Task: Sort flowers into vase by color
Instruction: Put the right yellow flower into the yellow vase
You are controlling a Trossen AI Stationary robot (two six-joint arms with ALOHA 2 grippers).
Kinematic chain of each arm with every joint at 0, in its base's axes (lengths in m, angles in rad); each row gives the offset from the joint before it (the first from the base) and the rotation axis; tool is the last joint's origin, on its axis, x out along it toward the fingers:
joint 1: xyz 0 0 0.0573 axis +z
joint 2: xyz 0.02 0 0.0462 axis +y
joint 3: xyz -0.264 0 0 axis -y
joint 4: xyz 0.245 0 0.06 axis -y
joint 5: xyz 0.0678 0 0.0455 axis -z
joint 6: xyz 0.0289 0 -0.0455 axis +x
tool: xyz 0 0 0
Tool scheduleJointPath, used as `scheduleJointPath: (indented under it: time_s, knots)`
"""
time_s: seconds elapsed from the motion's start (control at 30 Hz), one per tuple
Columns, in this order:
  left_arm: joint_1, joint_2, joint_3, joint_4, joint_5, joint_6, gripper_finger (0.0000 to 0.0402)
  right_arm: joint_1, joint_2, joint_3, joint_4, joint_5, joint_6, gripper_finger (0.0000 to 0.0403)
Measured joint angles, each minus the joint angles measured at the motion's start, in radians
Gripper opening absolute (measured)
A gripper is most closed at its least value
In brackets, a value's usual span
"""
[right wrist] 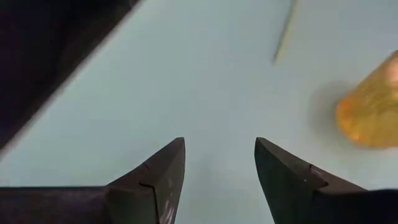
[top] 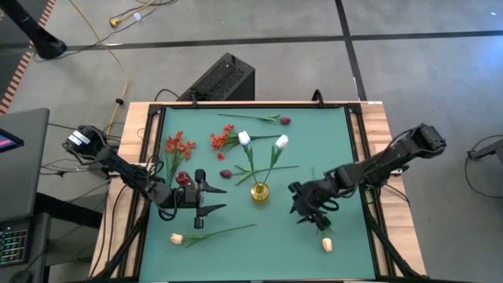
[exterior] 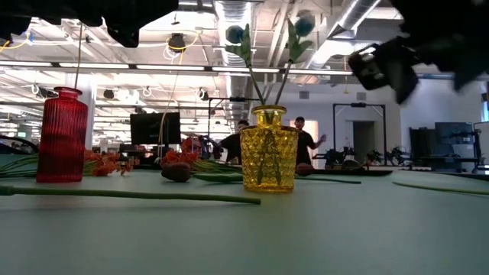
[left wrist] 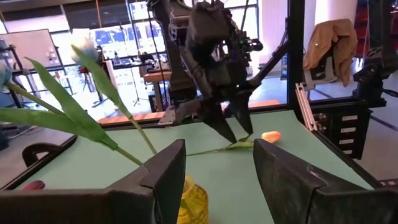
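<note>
A yellow glass vase (top: pixel 259 191) stands mid-table and holds two white tulips (top: pixel 244 138) by their stems. A red vase (top: pixel 182 179) stands to its left. My left gripper (top: pixel 220 198) is open and level, just right of the red vase, pointing at the yellow vase (left wrist: pixel 194 198). My right gripper (top: pixel 299 206) is open, right of the yellow vase, pointing down over bare mat (right wrist: pixel 217 93). A peach tulip (top: pixel 326 244) lies near the right gripper, and another (top: pixel 177 238) lies at the near left. Red-orange blossoms (top: pixel 179 145) and maroon buds (top: pixel 225 174) lie farther back.
A second red-orange cluster (top: pixel 221 140) and a maroon bud on a long stem (top: pixel 284 119) lie toward the far edge. A raised black frame (top: pixel 355 141) borders the green mat. People stand in the room behind the table (exterior: pixel 306 141).
</note>
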Motion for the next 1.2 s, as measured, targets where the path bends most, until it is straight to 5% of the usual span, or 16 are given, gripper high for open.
scheduleJointPath:
  time_s: [0.47,0.87,1.2]
  knots:
    - [0.012,0.000,0.000,-0.023,0.000,-0.013,0.0178,0.116,0.003,0.000,-0.447,0.282,-0.429,0.0216]
    - [0.062,0.000,0.000,-0.086,0.036,-0.090,0.0178,0.127,0.168,0.000,-0.500,0.390,-0.878,0.0216]
    - [0.062,0.000,0.000,-0.086,0.046,-0.067,0.0178,0.109,0.291,0.009,-0.492,0.397,-0.863,0.0216]
